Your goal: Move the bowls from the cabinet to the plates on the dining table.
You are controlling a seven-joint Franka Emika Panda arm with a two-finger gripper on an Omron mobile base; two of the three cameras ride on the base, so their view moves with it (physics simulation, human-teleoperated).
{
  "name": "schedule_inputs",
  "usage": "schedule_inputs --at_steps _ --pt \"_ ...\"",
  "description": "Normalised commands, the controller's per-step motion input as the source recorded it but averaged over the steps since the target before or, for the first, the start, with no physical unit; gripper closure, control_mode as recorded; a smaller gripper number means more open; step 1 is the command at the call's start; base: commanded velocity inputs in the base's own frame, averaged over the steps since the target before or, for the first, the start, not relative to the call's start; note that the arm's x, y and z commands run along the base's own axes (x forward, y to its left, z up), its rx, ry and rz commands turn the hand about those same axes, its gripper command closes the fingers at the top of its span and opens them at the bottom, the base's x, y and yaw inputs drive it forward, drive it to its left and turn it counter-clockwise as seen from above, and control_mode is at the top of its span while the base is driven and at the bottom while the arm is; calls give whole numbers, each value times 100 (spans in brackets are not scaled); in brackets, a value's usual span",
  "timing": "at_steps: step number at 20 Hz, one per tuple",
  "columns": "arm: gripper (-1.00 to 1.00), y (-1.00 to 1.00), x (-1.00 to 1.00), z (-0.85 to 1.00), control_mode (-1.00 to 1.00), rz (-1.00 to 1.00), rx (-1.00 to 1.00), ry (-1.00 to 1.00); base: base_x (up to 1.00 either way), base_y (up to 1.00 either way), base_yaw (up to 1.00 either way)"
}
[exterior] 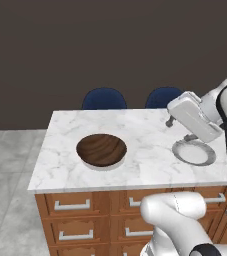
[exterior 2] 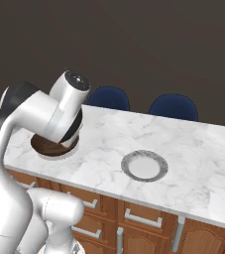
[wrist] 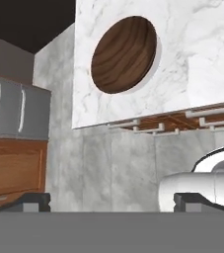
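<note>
A dark brown wood-grain bowl [exterior: 101,150] sits on a pale plate, seen as a thin light rim under it, at the left of the white marble dining table [exterior: 140,132]. In the right base view my arm hides most of the bowl [exterior 2: 45,145]. An empty plate [exterior: 197,153] [exterior 2: 144,165] lies further right on the table. My gripper [exterior: 180,129] hovers open and empty above the table by the empty plate, to the right of the bowl. The hand view looks sideways at the bowl [wrist: 124,54], with the open gripper [wrist: 112,201] at its lower edge. A cabinet shows at the left of the hand view.
Two blue chairs [exterior: 104,98] [exterior: 162,97] stand behind the table against a dark wall. Brown drawers with silver handles [exterior: 73,205] face me under the top. Grey tiled floor [exterior: 7,165] lies left of the table. Grey-fronted units [wrist: 19,111] show in the hand view.
</note>
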Motion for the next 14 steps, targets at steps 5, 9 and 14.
schedule_inputs --at_steps 5,9,14 --pt "-100 0 -16 2 -100 -2 -1 22 0 0 0" --pt "-100 0 0 0 100 0 0 0 -29 0 -3" --pt "-100 0 0 0 100 0 0 0 -56 0 -2"
